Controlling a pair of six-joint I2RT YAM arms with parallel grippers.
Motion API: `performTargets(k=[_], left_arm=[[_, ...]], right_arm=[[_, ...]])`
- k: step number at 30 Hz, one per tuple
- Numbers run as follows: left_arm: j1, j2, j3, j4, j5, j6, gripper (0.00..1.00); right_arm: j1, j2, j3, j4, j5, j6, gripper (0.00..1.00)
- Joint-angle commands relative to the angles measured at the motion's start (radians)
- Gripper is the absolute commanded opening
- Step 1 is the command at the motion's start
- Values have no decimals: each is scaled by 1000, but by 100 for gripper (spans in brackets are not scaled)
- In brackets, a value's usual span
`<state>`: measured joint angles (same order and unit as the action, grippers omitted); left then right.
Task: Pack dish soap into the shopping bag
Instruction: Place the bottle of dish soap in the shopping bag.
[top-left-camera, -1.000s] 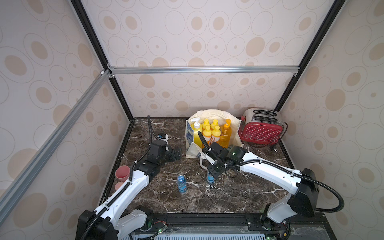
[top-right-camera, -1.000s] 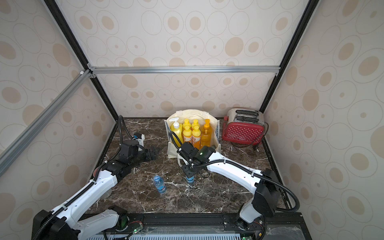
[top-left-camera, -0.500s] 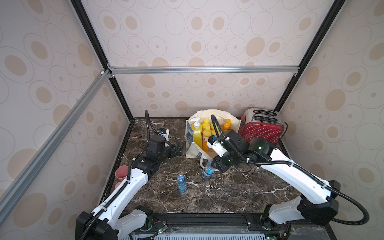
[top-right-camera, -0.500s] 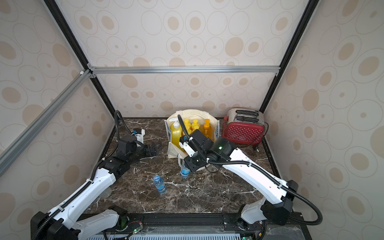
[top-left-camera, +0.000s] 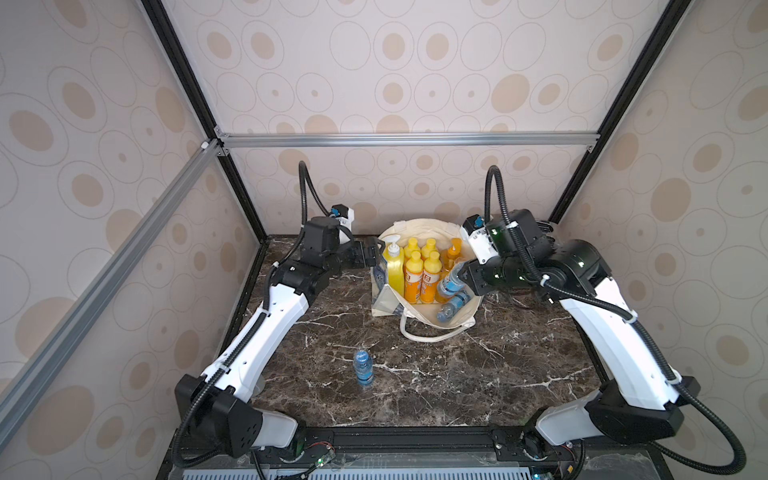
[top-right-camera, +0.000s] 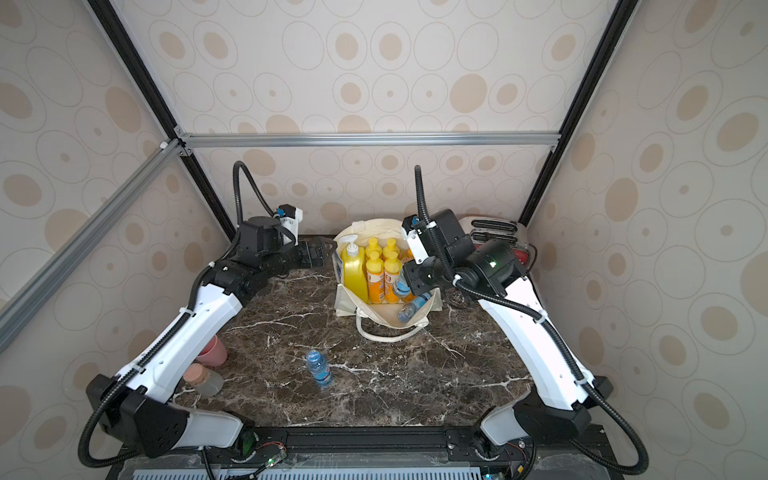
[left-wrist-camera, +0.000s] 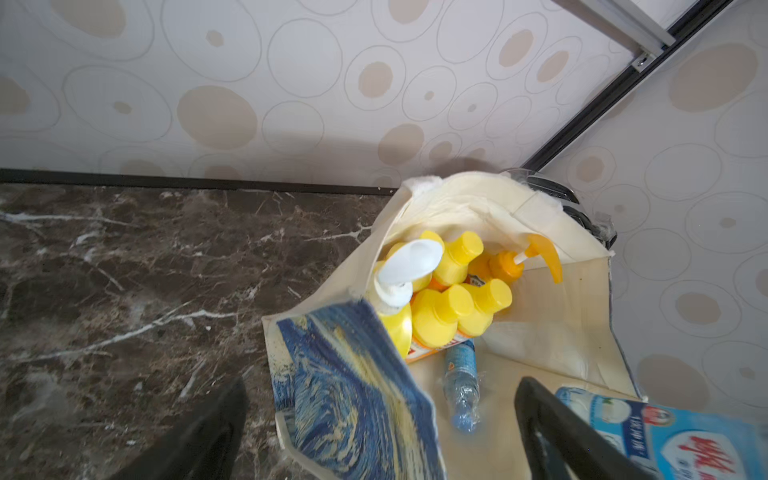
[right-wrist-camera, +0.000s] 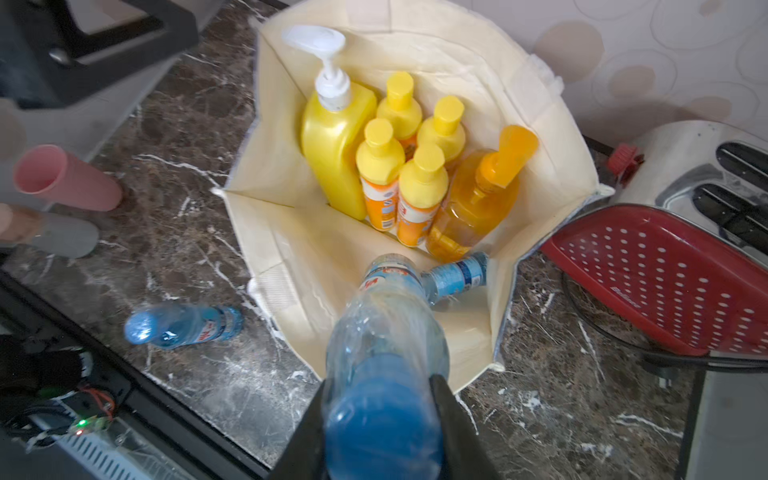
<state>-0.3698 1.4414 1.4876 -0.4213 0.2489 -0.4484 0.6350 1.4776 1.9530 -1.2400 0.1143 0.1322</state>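
My right gripper (right-wrist-camera: 382, 399) clamped a water bottle (right-wrist-camera: 386, 328) over the bag (right-wrist-camera: 286, 257), soap (right-wrist-camera: 332, 145) standing inside; my left gripper (top-left-camera: 369, 257) hung, jaws apart, at its left rim.

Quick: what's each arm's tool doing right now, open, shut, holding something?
Left tool: open, holding nothing.
Right tool: closed on a small water bottle.
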Motion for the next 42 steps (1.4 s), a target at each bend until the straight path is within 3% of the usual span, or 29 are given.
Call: performTargets(k=[1,5,12,17,29,42], left_arm=[[5,80,135,-118,26,55,99],[5,124,197,-170,14,80,99],[5,-48,-66,-22,-46,84,99],[-11,-31,-125,14,0,69,99],[-108,26,-100,12,-60,96,99],[-118,86,-88,26,-79,96,99]], right_arm=[[-37,24,-47,91,69,-33,0],[-88,70,-91,166,126,-51,0],[-152,188,-79,226,259,-106,0],[-191,255,-62,293,300,-115,0],[-305,329,-86,454,218,-9,0],[-328,447,-137,523,154,58,3]])
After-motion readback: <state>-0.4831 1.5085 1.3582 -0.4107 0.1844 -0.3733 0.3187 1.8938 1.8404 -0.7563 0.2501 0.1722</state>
